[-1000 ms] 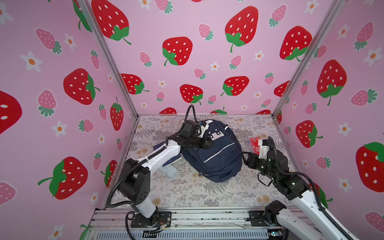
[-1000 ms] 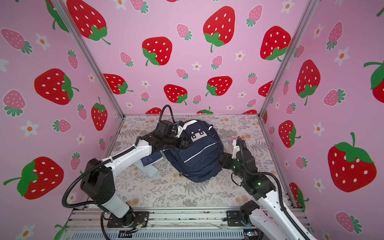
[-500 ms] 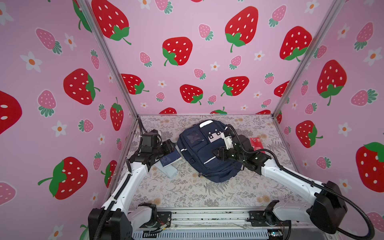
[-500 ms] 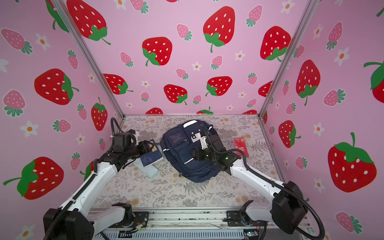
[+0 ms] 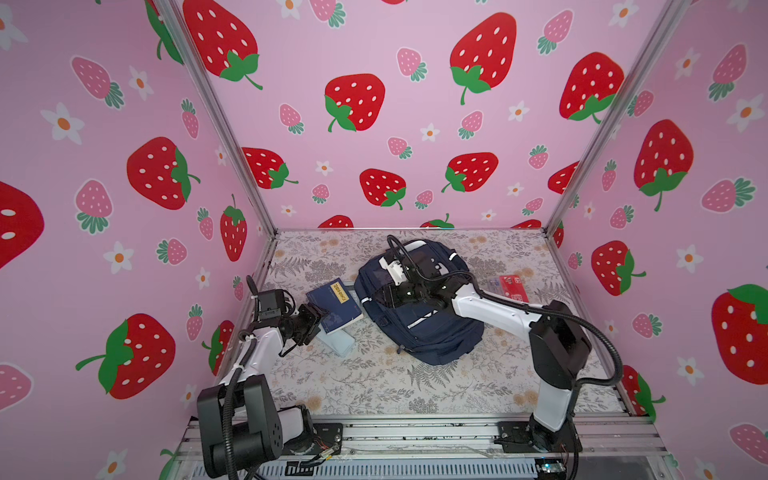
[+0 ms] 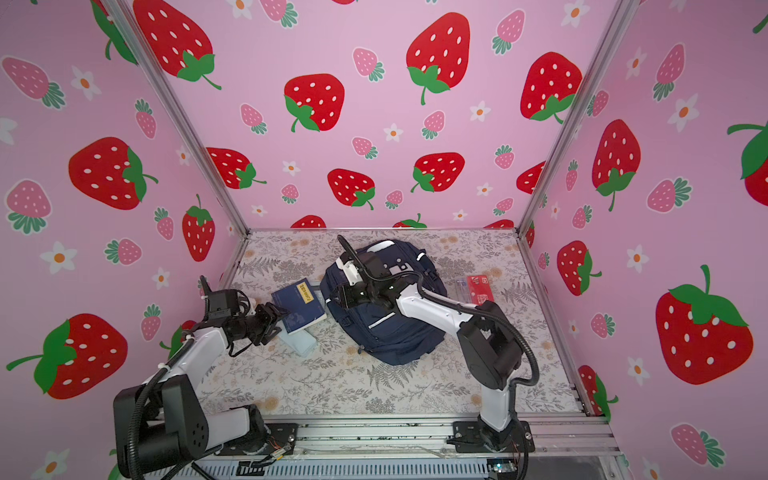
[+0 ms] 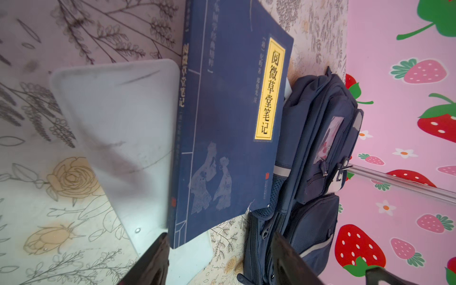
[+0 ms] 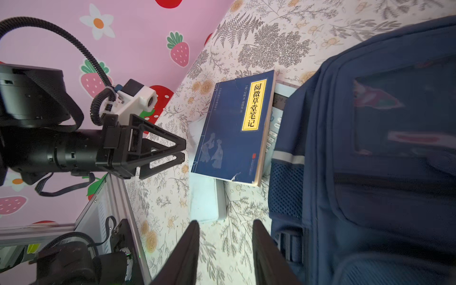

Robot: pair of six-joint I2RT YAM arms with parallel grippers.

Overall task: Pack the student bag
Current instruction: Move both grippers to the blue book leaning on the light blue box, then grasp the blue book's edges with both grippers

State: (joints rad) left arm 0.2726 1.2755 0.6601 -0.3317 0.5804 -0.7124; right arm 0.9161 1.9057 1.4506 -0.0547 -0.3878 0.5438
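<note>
Right end effector [image 8: 225, 223] near student bag [image 5: 436, 340]: navy, white stripes.

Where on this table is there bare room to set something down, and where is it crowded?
The widest bare patch of table is the front strip between bag and front rail. A smaller one lies in the back left corner, behind the book. Crowded: the left, where book, clear case and left gripper bunch together, book close beside the bag.
</note>
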